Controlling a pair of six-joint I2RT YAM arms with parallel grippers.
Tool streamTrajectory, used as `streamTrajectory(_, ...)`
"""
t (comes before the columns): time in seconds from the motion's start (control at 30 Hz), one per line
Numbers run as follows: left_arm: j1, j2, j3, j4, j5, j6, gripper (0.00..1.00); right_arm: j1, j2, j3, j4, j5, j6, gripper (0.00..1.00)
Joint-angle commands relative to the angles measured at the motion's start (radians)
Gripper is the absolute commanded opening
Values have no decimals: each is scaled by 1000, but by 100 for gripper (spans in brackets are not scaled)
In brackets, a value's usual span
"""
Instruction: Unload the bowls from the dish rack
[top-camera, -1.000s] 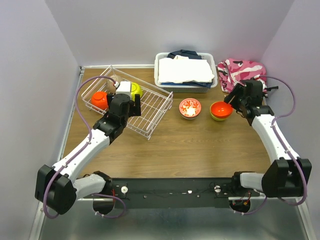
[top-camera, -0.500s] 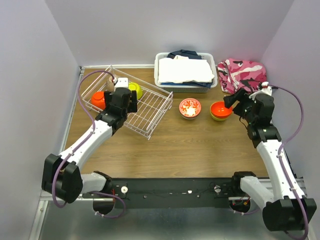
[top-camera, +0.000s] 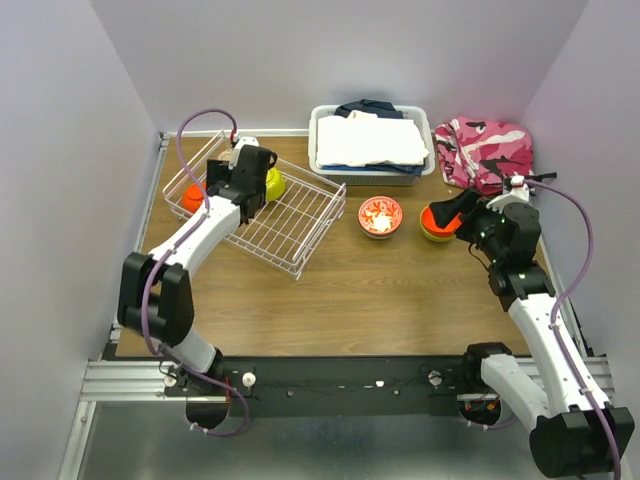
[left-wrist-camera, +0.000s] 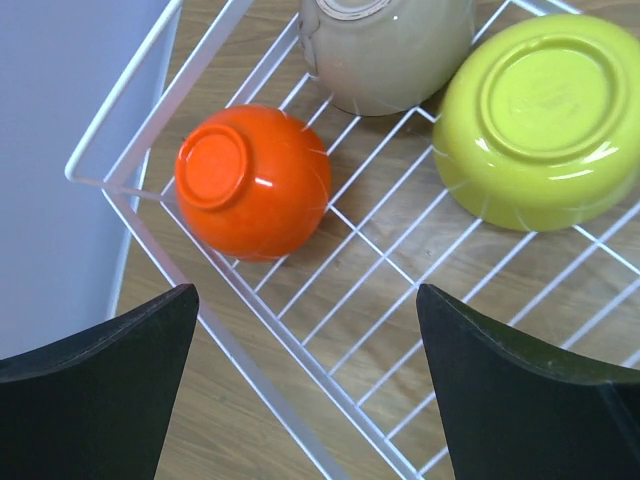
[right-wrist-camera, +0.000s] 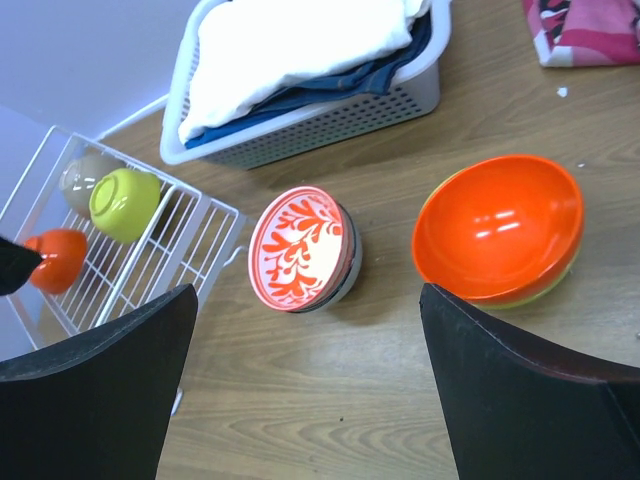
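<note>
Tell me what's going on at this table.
Two robot arms are unloading bowls from a white wire dish rack. The left gripper hangs open over the rack's corner, above an upturned orange bowl. A taupe bowl and a lime bowl lie beside it in the rack. The right gripper, open and empty, hovers by the stacked orange bowl and the red-patterned bowl, both set out on the table.

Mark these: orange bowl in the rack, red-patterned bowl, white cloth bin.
orange bowl (left-wrist-camera: 252, 183): left wrist view, upturned underside.
red-patterned bowl (right-wrist-camera: 300, 248): right wrist view, patterned inside.
white cloth bin (right-wrist-camera: 330, 118): right wrist view, perforated front wall.
</note>
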Motion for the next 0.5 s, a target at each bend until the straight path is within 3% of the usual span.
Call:
streamTrajectory(0.0, 14, 120, 113, -95, -117, 80, 99, 61, -28, -21, 6, 67, -6, 100)
streamTrajectory(0.47, 71, 433, 372, -190, -201, 227, 99, 264, -70, -115, 1, 180, -66, 100)
